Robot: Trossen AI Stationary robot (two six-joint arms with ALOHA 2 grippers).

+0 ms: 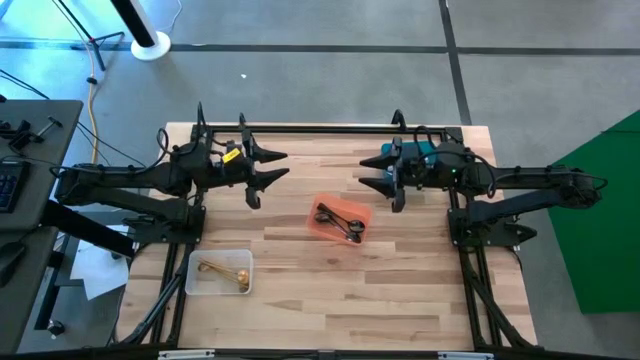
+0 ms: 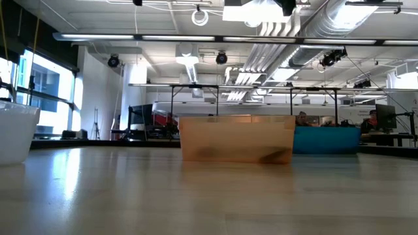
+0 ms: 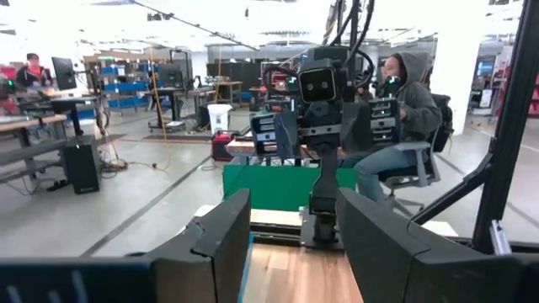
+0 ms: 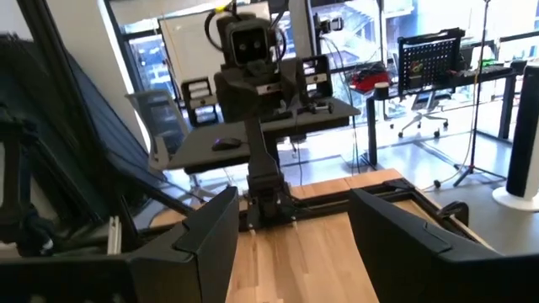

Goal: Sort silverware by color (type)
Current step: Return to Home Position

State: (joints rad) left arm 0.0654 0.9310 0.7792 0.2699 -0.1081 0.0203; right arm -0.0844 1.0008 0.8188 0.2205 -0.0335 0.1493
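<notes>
In the high view an orange bin [image 1: 341, 221] at the table's middle holds black silverware [image 1: 340, 220]. A clear bin [image 1: 219, 272] near the front left holds gold silverware [image 1: 224, 271]. My left gripper [image 1: 273, 166] hovers open over the far left of the table, pointing right. My right gripper [image 1: 372, 170] hovers open over the far right, pointing left. Both are held high, facing each other, with nothing between their fingers. In the low view the orange bin [image 2: 236, 138] stands on the tabletop; a white bin edge [image 2: 14, 134] shows at the left.
Bare wooden tabletop [image 1: 330, 290] lies around and in front of the bins. A blue bin [image 2: 326, 139] shows behind the orange one in the low view. A seated person [image 3: 404, 126] is beyond the table in the left wrist view.
</notes>
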